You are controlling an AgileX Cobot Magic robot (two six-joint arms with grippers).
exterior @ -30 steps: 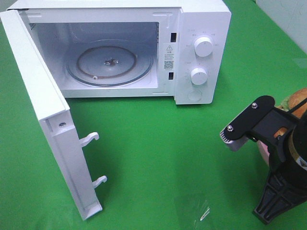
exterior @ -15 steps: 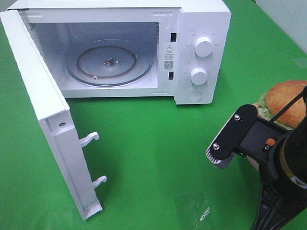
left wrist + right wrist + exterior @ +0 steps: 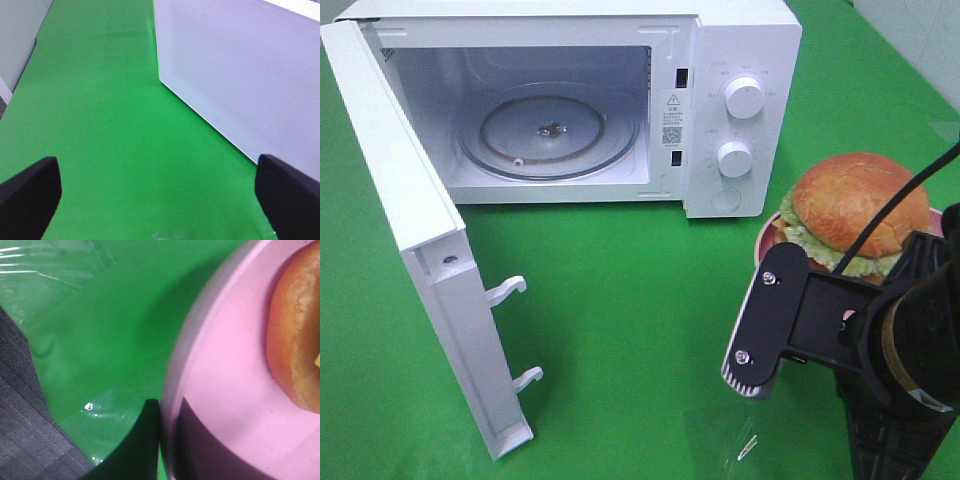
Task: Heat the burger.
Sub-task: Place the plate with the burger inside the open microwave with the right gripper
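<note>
I'm taking the microwave (image 3: 740, 60) as my reference. It sits at the back of the green cloth (image 3: 640, 300) with its door (image 3: 410, 230) swung wide on the left hinge, and the glass turntable (image 3: 548, 135) inside is bare. The two knobs (image 3: 744, 98) sit on the panel at the microwave's right end. The burger (image 3: 855, 200) is in front of the microwave and off to its right, past the knob panel and apart from the cabinet. It sits upright in a pink bowl (image 3: 225, 390), bun on top with lettuce frilling out below. My right gripper (image 3: 164, 440) is clamped on the rim on the bowl's near side, away from the microwave. One of its fingers (image 3: 145, 440) is outside the wall and the other is inside, so the jaws grip the bowl and not the burger. I cannot tell whether the bowl is clear of the cloth. My left gripper (image 3: 160, 200) is over bare cloth with its jaws spread wide and nothing between them, next to a white dotted panel that looks like the outer face of the microwave door.
</note>
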